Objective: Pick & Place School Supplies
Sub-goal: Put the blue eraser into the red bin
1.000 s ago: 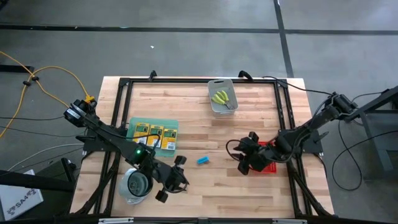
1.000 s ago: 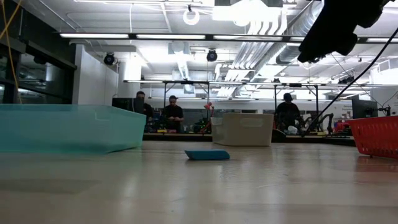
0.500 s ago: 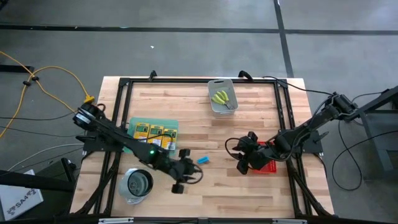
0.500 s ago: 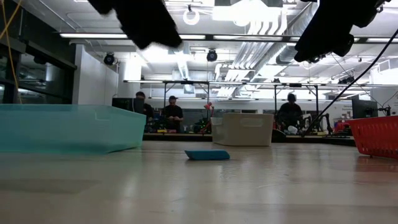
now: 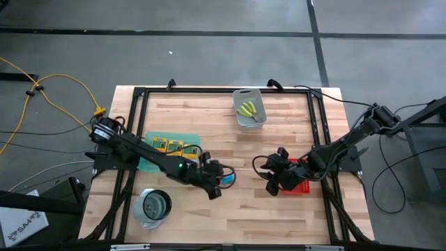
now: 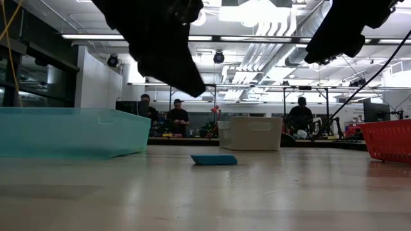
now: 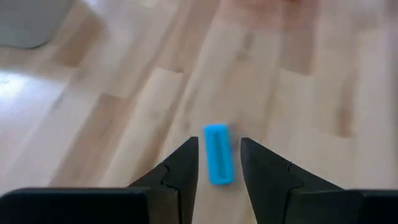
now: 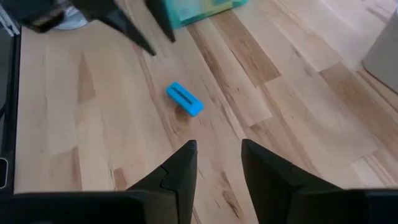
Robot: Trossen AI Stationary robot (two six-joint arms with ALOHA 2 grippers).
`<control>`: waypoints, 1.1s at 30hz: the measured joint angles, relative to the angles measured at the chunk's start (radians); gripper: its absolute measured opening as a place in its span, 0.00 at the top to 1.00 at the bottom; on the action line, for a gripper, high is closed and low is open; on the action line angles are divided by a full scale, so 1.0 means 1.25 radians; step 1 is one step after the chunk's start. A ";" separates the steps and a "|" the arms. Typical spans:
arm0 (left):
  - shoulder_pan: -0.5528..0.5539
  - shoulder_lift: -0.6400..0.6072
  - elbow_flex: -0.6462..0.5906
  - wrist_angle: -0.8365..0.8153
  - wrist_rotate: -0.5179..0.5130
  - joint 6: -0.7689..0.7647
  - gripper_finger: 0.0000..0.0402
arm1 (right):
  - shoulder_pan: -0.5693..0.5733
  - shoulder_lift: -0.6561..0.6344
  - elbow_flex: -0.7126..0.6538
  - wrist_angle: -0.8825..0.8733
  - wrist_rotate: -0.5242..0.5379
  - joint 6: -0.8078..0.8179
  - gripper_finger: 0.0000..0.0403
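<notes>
One light-blue block (image 5: 228, 179) lies flat on the wooden table; the low view shows the block (image 6: 214, 160) resting on its long face. My left gripper (image 5: 219, 177) hovers over it, open, and in the left wrist view its fingers stand on either side of the block (image 7: 217, 155) without touching. My right gripper (image 5: 274, 176) waits open above the table beside the red tray (image 5: 302, 185). Three yellow-and-green crayon boxes (image 5: 171, 147) lie in the green bin (image 5: 146, 160). The yellow-green-handled tools (image 5: 248, 109) sit in the grey bin (image 5: 240, 120).
A round metal cup (image 5: 155, 206) stands near the table's near left corner. The black frame rails (image 5: 136, 104) run along the table edges. Bare wood lies between the block and my right gripper. People sit at benches (image 6: 176, 119) in the room beyond the table.
My left gripper has swung from beside the metal cup toward the table's right and far side, ending above the blue block. The block has stayed where it was. My right arm has kept nearly still.
</notes>
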 joint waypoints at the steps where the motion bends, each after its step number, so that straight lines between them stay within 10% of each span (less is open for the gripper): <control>1: -0.003 0.002 -0.001 -0.012 -0.019 -0.002 0.71 | 0.000 0.000 0.000 0.000 0.000 -0.004 0.71; 17: 0.010 0.068 -0.001 0.032 0.051 -0.047 0.71 | 0.002 0.000 0.000 0.002 -0.001 -0.037 0.71; 33: 0.060 0.106 -0.001 0.046 0.153 -0.043 0.48 | 0.008 0.001 -0.001 0.000 -0.020 -0.037 0.71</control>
